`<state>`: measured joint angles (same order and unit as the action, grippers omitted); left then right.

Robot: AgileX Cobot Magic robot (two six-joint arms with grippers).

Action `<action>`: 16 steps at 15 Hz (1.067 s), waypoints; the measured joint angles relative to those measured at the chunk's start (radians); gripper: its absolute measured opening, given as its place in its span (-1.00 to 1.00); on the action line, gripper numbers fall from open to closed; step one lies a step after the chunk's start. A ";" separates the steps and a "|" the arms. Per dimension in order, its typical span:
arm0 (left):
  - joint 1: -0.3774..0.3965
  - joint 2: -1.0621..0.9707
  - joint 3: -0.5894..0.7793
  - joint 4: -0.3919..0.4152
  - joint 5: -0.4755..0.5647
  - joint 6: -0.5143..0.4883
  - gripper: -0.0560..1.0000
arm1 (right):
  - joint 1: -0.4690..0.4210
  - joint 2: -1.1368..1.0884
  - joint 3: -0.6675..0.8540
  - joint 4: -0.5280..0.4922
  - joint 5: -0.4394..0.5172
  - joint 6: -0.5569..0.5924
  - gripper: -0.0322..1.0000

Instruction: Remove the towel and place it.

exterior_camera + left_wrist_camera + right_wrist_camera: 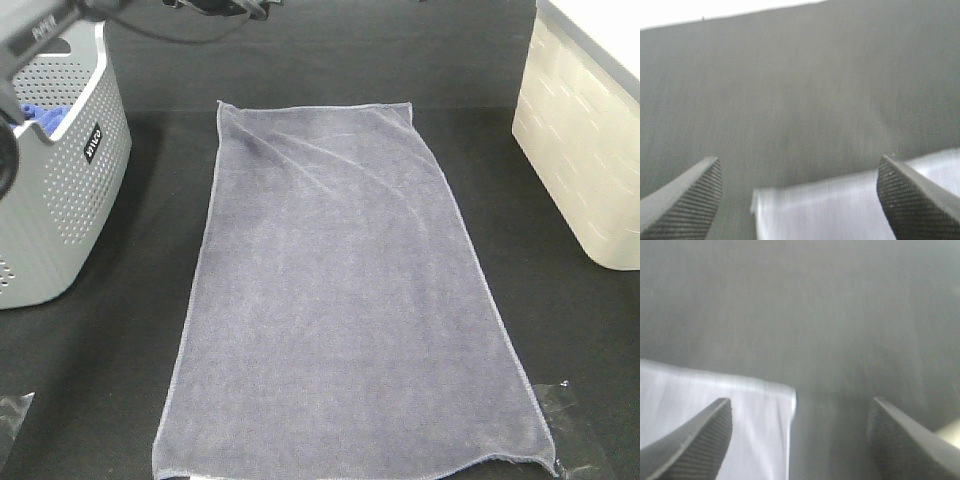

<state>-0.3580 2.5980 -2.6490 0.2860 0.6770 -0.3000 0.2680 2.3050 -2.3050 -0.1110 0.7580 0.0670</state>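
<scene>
**Towel's laid out flat, both grippers hanging over its corners**

So the towel [345,300] is spread full length on the black table [560,330], pretty smooth apart from a few soft creases near the far end. It sits between the grey basket [60,170] on the left, which has a blue cloth [45,115] poking out, and a white bin [585,150] on the right, touching neither.

The left gripper [800,200] has its jaws wide apart with a towel corner just below them, nothing pinched. Same on the right gripper [800,440]: spread wide, a corner under one finger, no grip. Both wrist views are blurry, but neither gripper's pads touch the cloth.

My guess is that one gripper per corner is what keeps a towel this long flat rather than bunched.
</scene>
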 joint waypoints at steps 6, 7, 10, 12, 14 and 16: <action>-0.050 -0.172 0.000 -0.017 0.338 0.099 0.63 | 0.000 -0.127 -0.001 0.015 0.349 0.000 0.44; -0.052 -0.195 -0.001 -0.021 0.399 0.107 0.62 | 0.000 -0.142 -0.001 0.015 0.411 0.000 0.44; -0.052 -0.249 -0.001 -0.014 0.530 0.108 0.62 | 0.000 -0.173 0.001 0.043 0.454 0.000 0.44; -0.052 -0.284 -0.001 -0.047 0.535 0.108 0.62 | 0.000 -0.214 0.027 0.111 0.458 -0.010 0.44; -0.063 -0.350 -0.001 -0.079 0.536 0.140 0.62 | 0.000 -0.287 0.099 0.130 0.460 -0.022 0.44; -0.072 -0.460 0.072 -0.104 0.536 0.170 0.62 | 0.000 -0.399 0.229 0.130 0.460 -0.024 0.44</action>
<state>-0.4300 2.1380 -2.5770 0.1820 1.2130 -0.1300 0.2680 1.9060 -2.0760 0.0190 1.2180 0.0430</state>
